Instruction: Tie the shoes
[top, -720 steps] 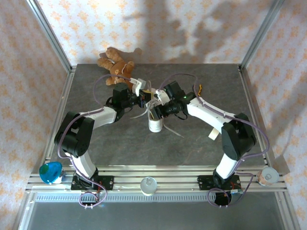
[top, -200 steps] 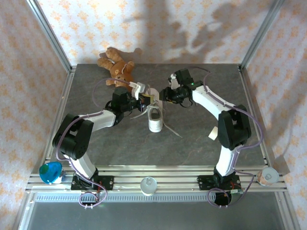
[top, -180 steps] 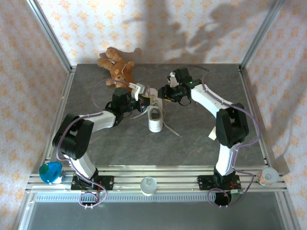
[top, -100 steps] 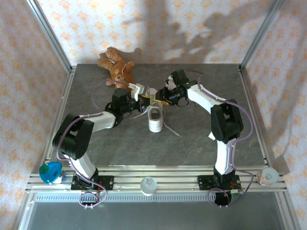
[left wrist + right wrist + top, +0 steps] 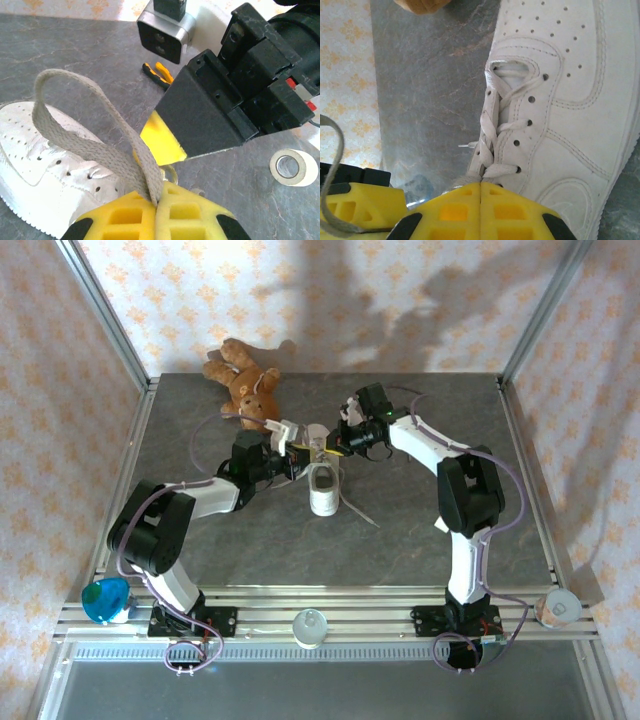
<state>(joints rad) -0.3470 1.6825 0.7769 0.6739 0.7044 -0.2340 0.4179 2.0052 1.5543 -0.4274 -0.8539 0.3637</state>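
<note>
A: So, starting at the left, what lies there?

B: A brown teddy bear (image 5: 243,380) sprawls at the far left of the table (image 5: 230,535). Just to its right, the left gripper (image 5: 300,445) reaches in toward the middle.

A: How does that gripper stand?

B: Its yellow pads (image 5: 125,215) are pressed together on a lace (image 5: 92,112). In the left wrist view the flat, pale band rises out of the seam between the pads, arches into a loop and drops back beside the shoe.

A: And the shoe?

B: The white sneaker (image 5: 322,492) sits sole down near the middle of the table. It is just nearer the arm bases than the two gripper tips, which meet over its far end.

A: The other arm, then?

B: The right gripper (image 5: 330,447) comes in from the right, its tip close to the left one's. Seen from its own wrist, the pads are closed tight against each other. Their seam sits right at the crossed lacing by the upper eyelets. Whether a strand is pinched between them, I cannot tell.

A: Anything further right?

B: In the left wrist view, beyond the right gripper, a small orange-and-black tool (image 5: 157,74) lies flat on the table and a white tape roll (image 5: 293,167) stands on its edge, apart from it.
</note>
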